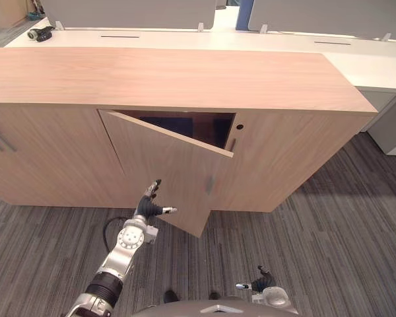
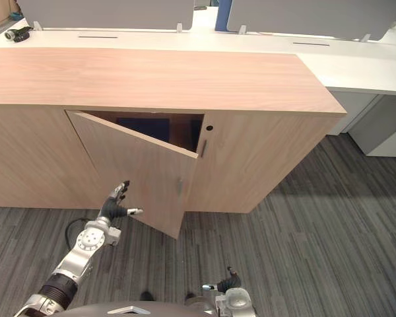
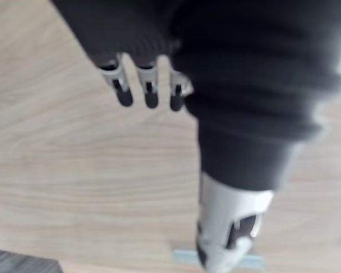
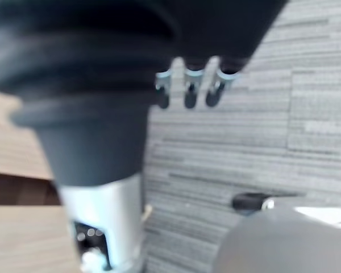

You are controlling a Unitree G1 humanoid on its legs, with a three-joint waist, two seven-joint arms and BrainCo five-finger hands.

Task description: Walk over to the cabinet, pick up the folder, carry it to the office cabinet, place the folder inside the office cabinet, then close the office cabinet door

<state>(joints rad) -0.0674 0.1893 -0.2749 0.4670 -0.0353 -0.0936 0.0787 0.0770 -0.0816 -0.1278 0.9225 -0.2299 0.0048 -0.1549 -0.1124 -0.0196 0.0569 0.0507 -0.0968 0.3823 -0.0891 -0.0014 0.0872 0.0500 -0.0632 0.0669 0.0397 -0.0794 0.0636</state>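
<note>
The folder, a dark blue shape, is lying inside the office cabinet, behind its door, which is standing half open. The left hand is hovering with straight, released fingers at the door's 7 o'clock (contact unclear). The right hand is hanging relaxed and empty at 5 o'clock, over the carpet.

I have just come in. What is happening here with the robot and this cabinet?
The robot stands before a wooden office cabinet whose middle door hangs partly open. Its left hand is raised close to the door's outer face, fingers straight, holding nothing; whether it touches the wood I cannot tell. The right hand hangs low over the carpet, also empty. Inside the opening something dark blue shows, perhaps the folder.
</note>
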